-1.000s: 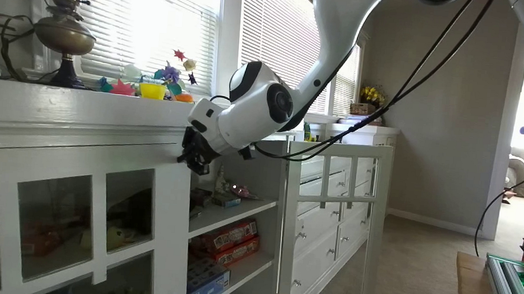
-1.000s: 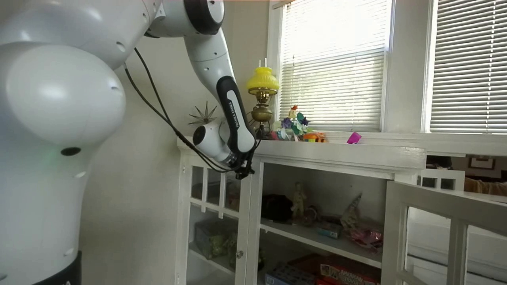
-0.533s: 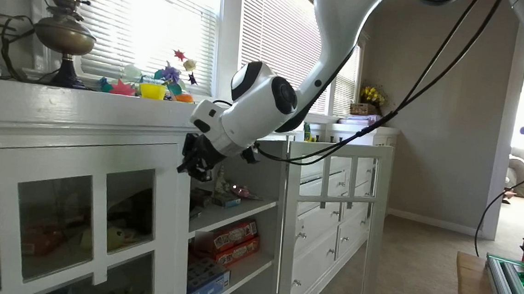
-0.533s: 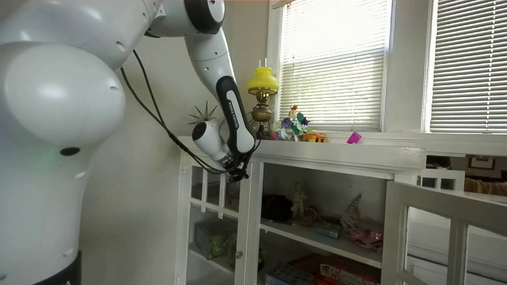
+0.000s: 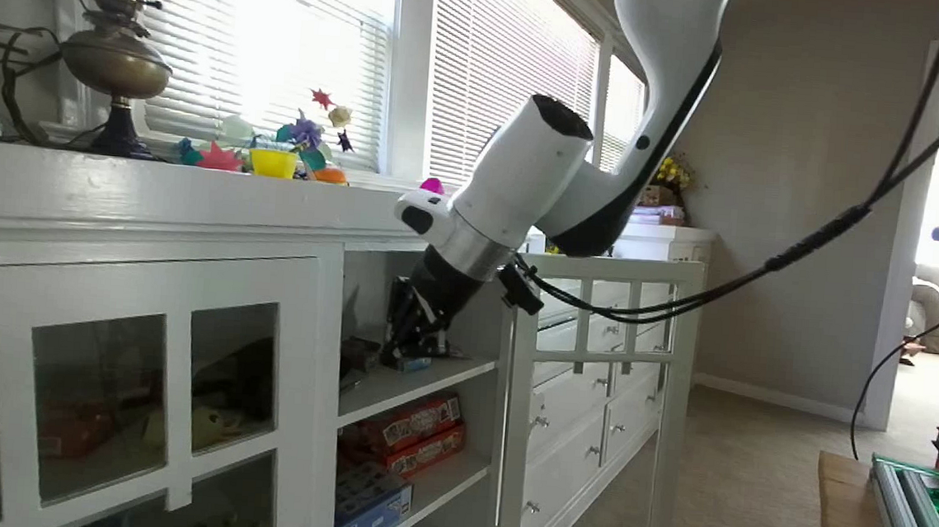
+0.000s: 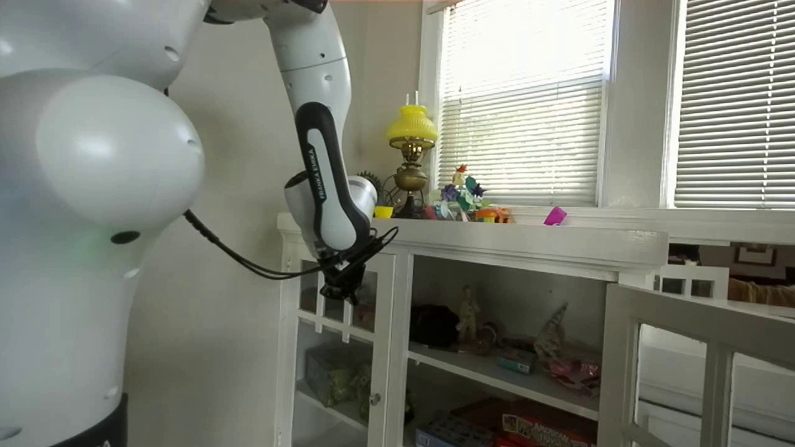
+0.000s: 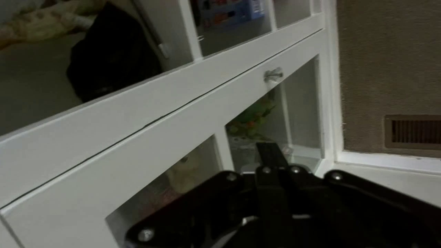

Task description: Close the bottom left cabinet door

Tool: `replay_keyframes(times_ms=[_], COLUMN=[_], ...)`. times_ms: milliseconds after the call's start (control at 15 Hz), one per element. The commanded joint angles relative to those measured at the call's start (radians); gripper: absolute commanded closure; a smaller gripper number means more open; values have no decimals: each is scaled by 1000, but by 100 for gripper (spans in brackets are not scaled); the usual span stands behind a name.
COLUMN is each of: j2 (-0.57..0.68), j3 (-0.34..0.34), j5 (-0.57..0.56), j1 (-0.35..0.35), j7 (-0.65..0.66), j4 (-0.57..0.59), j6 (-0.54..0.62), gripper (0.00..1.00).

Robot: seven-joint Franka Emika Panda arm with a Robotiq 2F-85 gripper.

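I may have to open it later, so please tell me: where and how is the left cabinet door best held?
Probably by its small knob, coming straight from the front. The knob sticks out near one edge, while the left cabinet door looks shut, offering no free edge to pinch. The gripper is closed and would have to open first.

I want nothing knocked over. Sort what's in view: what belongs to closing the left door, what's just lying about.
The job's:
left door
knob
fingers

Not the job's:
right door
lamp
yellow cup
red boxes
blue box
figurine
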Motion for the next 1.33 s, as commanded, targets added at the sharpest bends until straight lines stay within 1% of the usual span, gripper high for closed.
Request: replay_keyframes(times_ms=[0, 67, 133, 200, 267, 333, 400, 467, 533, 667, 733, 1267], j2=[-126, -128, -126, -120, -114, -105, -102, -75, -75, -74, -74, -74], j3=[64, 77, 102, 125, 147, 168, 231, 161, 178, 172, 167, 164], j5=[262, 336, 406, 479, 552, 626, 700, 574, 594, 593, 592, 592], j1=[-52, -53, -61, -67, -71, -76, -117, -57, -61, -59, -60, -59], j7=[-180, -218, -249, -281, -316, -363, -422, -313, -328, -325, -325, -325], j4=[-255, -295, -331, -367, -401, -431, -458, -387, -403, -399, -396, -395], j6=[-11, -3, 4, 2, 17, 46, 86, 33, 38, 36, 36, 36], gripper=[100, 100, 74, 72, 67, 59, 53, 45, 64, 49, 45, 45])
